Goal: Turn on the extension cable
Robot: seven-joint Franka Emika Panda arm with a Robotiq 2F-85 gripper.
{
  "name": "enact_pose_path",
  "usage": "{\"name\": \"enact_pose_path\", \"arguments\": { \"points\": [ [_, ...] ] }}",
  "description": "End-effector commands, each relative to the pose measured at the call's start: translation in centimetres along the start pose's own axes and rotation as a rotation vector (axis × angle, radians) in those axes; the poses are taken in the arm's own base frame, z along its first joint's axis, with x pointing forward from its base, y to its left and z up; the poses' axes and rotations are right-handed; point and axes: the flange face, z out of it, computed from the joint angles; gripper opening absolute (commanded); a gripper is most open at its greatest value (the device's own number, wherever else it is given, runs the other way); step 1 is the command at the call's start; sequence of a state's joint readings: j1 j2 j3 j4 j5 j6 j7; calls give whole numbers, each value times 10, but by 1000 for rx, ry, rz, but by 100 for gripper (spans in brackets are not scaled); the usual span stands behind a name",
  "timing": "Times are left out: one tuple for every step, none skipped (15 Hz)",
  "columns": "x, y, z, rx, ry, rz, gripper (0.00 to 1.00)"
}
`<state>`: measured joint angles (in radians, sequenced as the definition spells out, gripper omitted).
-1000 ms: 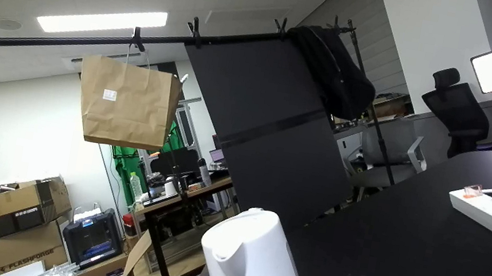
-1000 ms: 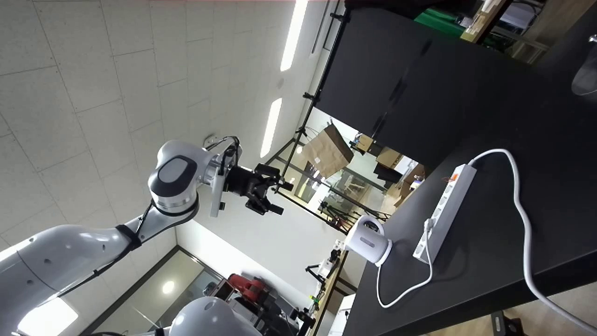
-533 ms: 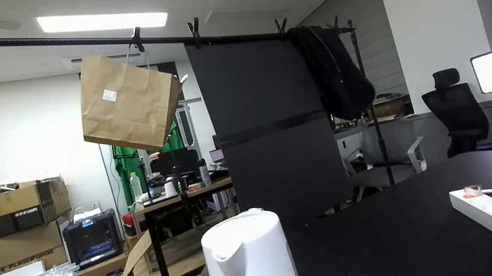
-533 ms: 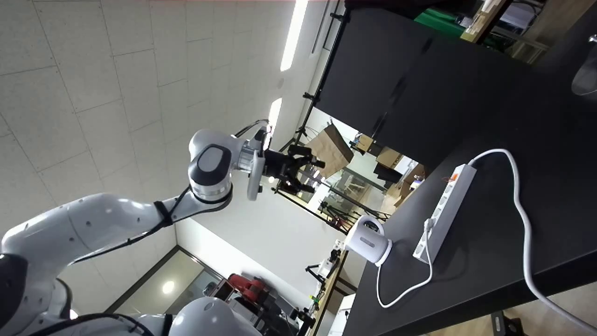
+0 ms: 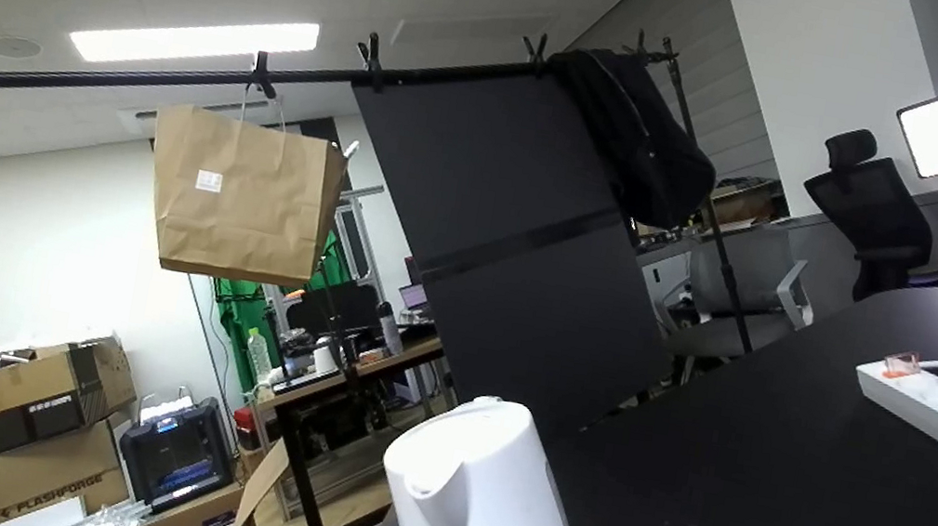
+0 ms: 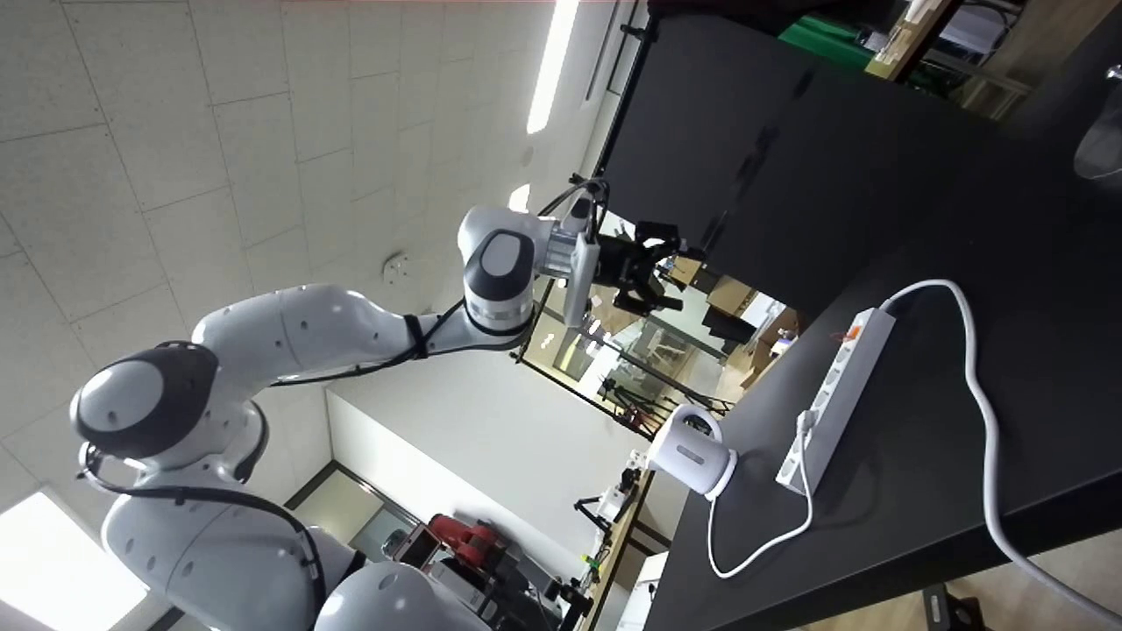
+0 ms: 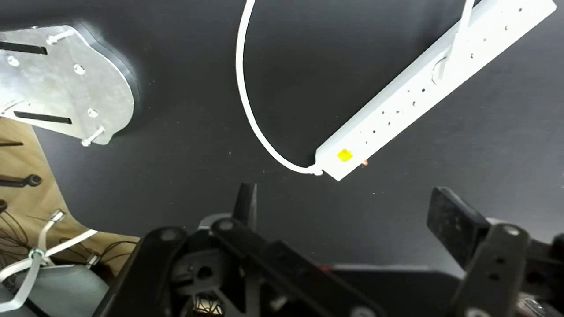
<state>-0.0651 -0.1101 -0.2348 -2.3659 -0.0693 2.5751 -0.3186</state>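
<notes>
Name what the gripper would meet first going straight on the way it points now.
The gripper would likely meet the black tabletop, near the switch end of the white extension cable; depth is unclear, so that end could come first.

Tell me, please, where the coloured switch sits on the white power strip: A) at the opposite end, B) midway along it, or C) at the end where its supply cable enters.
C: in the wrist view the switch, yellow there, sits on the power strip near where the supply cable enters.
</notes>
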Motion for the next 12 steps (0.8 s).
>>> {"name": "enact_pose_path", "arguments": {
  "points": [
    [12,7,12,-9,-19,23,100],
    [20,12,22,-16,-32,27,100],
    [20,11,29,-17,-37,24,100],
    [19,9,30,-15,-39,22,100],
    [18,8,26,-14,-34,20,100],
    [18,7,23,-13,-29,20,100],
    [17,7,20,-13,-25,20,100],
    [16,7,18,-13,-22,20,100],
    [16,7,17,-13,-20,21,100],
    [16,7,17,-13,-20,21,100],
    [15,7,17,-12,-21,21,100],
    [15,7,17,-12,-21,21,100]
  ]
}}
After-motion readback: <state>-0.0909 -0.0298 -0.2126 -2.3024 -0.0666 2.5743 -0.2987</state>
